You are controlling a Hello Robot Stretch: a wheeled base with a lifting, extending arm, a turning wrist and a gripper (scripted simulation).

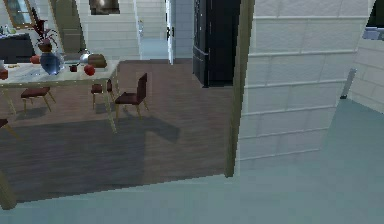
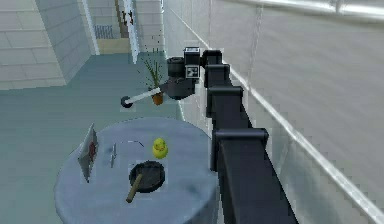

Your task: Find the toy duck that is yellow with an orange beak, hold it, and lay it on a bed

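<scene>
Frankly, end effector (image 2: 136, 98) load untellable, potted plant (image 2: 152, 70) behind

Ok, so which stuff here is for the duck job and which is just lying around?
For the job:
- yellow toy duck, sitting on the round grey table
- the arm's fingers

Just lying about:
- potted plant
- dark dish with a stick
- dining table
- blue vase
- chair

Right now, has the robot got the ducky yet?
Found: the yellow duck sits on the round grey table. In hand: the arm is stretched out, with the gripper near the table, and the duck is not yet lifted. Left: holding it, then laying it on a bed.
</scene>
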